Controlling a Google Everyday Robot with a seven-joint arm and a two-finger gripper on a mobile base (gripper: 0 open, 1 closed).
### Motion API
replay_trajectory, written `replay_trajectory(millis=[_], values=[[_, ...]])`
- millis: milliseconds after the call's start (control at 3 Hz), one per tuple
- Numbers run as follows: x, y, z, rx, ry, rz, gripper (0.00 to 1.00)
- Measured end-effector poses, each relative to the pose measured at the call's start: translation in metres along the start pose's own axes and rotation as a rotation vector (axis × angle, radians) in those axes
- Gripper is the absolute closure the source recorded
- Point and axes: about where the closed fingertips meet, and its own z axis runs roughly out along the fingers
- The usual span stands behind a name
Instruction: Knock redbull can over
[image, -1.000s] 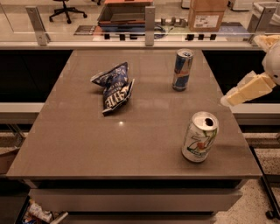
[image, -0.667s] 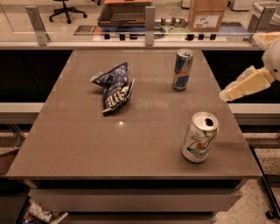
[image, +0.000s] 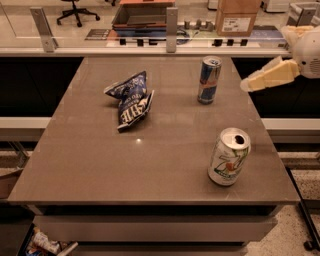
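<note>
The redbull can (image: 208, 79) stands upright on the brown table (image: 100, 165), toward its far right part. It is slim, blue and silver, with a silver top. My gripper (image: 265, 77) hangs at the right edge of the view, over the table's right edge. It points left toward the can at about the can's height. A clear gap remains between the gripper and the can.
A wider white-and-green 7UP can (image: 228, 157) stands upright near the front right corner. A crumpled blue chip bag (image: 131, 99) lies left of the redbull can. A rail with glass panels (image: 171, 30) runs behind the table's far edge.
My gripper has moved toward the table's far edge and a little left, closer to the redbull can. The cans and the bag have not moved.
</note>
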Motion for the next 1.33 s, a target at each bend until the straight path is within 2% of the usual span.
replay_trajectory(millis=[333,667,1333], values=[[-0.010,-0.013,0.025,-0.011,-0.124,0.032,0.00],[-0.008,-0.016,0.049,-0.045,-0.237,0.086,0.00],[0.005,-0.012,0.083,-0.098,-0.356,0.198,0.00]])
